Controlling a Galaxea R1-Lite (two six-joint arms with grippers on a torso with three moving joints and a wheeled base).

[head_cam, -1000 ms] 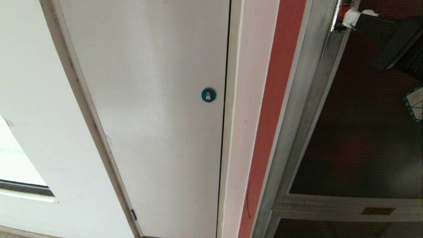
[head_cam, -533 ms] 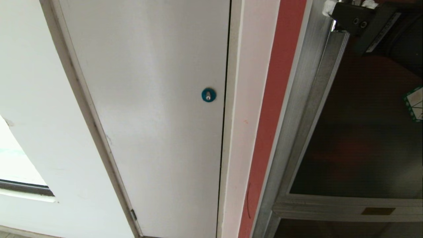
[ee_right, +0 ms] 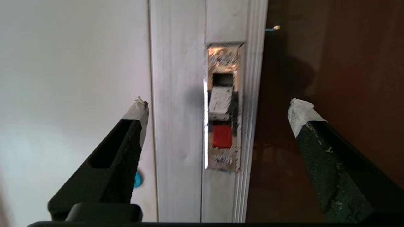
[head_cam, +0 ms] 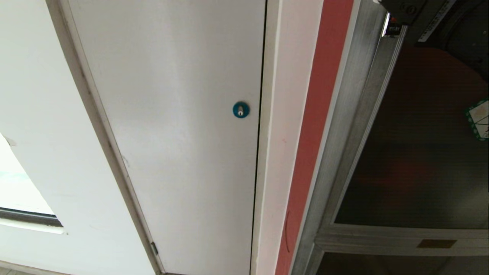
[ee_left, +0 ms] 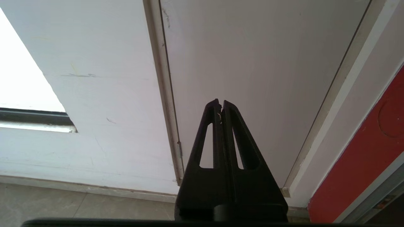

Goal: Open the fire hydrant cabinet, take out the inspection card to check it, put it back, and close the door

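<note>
The fire hydrant cabinet [head_cam: 344,126] has a brushed silver frame and stands at the right. Its door [head_cam: 416,152] is a dark glass panel lying against the frame. On the door's edge rail sits the small metal latch [ee_right: 222,107] with a red tab [ee_right: 222,136]. My right gripper [ee_right: 220,110] is open in front of the latch, its taped fingertips [ee_right: 139,108] wide on either side and touching nothing. Only its black body [head_cam: 418,13] shows at the head view's top right. My left gripper [ee_left: 221,103] is shut and empty, parked low. The inspection card is hidden.
A white panel door [head_cam: 172,114] with a blue round lock [head_cam: 240,109] fills the left. A red wall strip [head_cam: 317,133] separates it from the cabinet. A green-and-white sticker [head_cam: 479,118] is on the glass. A smaller lower dark-glass door [head_cam: 382,265] lies below.
My right gripper has opened from nearly shut at the latch and has slid up toward the head view's top edge. The left arm and the camera have not moved.
</note>
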